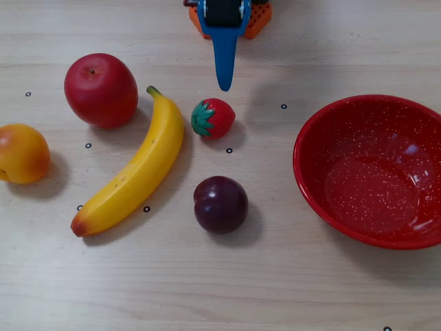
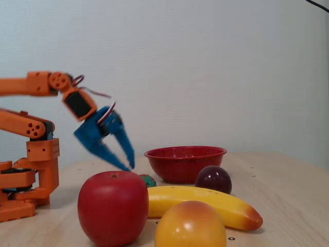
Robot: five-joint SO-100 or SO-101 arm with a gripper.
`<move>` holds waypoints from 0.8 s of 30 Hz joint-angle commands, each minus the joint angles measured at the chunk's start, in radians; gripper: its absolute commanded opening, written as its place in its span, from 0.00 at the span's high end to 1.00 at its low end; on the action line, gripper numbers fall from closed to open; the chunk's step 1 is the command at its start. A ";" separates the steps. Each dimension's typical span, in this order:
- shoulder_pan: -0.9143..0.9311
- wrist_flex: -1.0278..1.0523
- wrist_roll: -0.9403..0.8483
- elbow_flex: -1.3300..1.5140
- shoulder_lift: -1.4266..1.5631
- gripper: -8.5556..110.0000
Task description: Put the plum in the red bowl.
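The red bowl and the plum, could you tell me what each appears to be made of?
The red bowl looks like enamelled metal: glossy red with fine white speckles and bright glare inside. The plum looks like moulded plastic or similar, though that is uncertain: a smooth, even dark purple skin with a soft sheen and a neat crease.

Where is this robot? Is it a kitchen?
Probably not a kitchen, more likely a robot practice table. The small orange arm stands on a bare wooden table with tiny marker dots, and a banana lies out loose.
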 commanded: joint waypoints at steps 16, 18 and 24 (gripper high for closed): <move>-0.048 0.098 0.084 -0.822 -0.741 0.93; -0.054 0.196 0.110 -0.968 -0.856 0.93; -0.071 0.468 0.153 -1.388 -1.187 0.85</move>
